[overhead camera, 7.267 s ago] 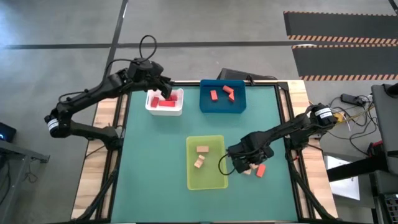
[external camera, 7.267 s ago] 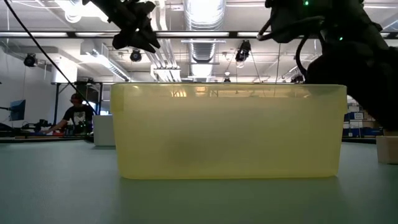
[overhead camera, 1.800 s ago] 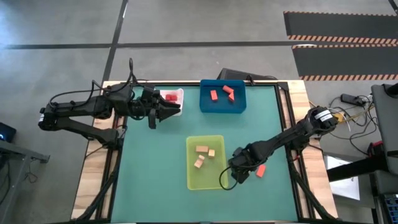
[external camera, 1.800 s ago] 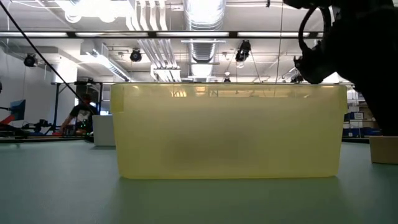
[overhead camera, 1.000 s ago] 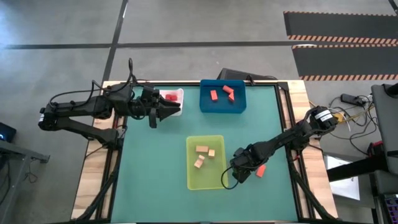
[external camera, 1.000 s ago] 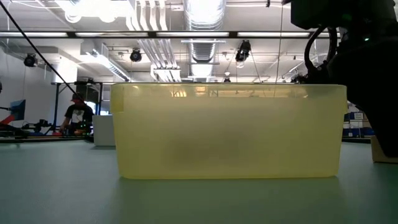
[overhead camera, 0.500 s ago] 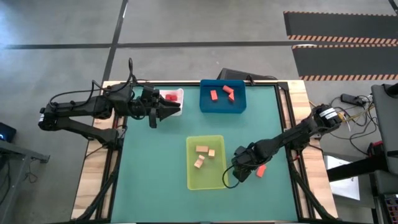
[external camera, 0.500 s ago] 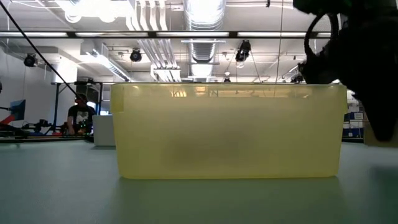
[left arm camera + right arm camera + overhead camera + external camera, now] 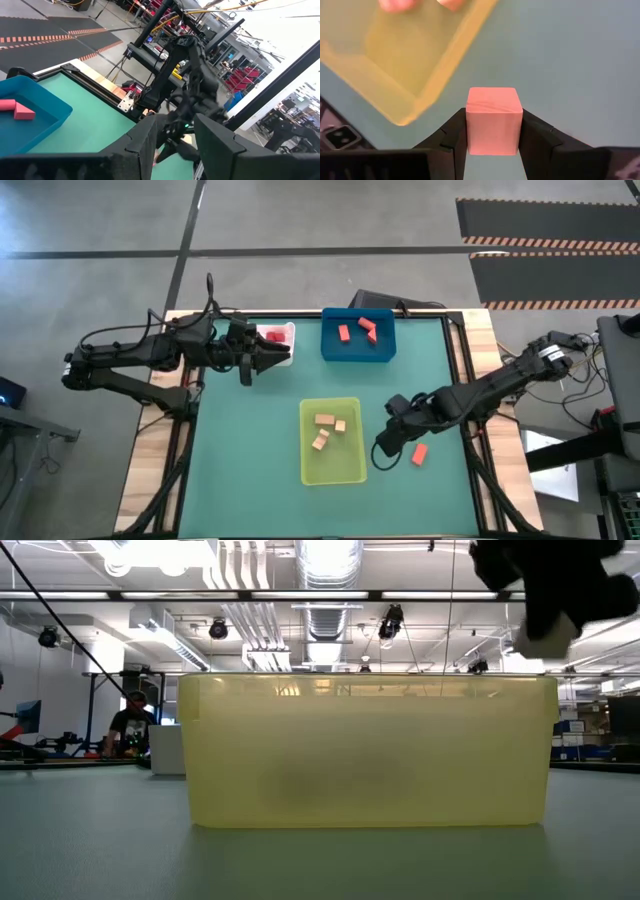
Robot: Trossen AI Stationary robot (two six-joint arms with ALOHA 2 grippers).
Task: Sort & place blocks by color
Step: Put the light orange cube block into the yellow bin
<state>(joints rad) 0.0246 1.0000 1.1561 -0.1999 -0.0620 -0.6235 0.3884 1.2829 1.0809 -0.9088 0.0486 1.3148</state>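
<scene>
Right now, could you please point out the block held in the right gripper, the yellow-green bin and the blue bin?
block point(image 9: 493, 120): right wrist view, middle of its front face.
yellow-green bin point(image 9: 331, 470): high view, bare floor near its front end.
blue bin point(image 9: 358, 350): high view, bare floor near its front wall.

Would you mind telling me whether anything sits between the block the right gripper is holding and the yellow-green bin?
Nothing visible does. The right gripper holds a pale block above bare mat just beside the yellow-green bin; only the bin's own wall lies between them.
</scene>
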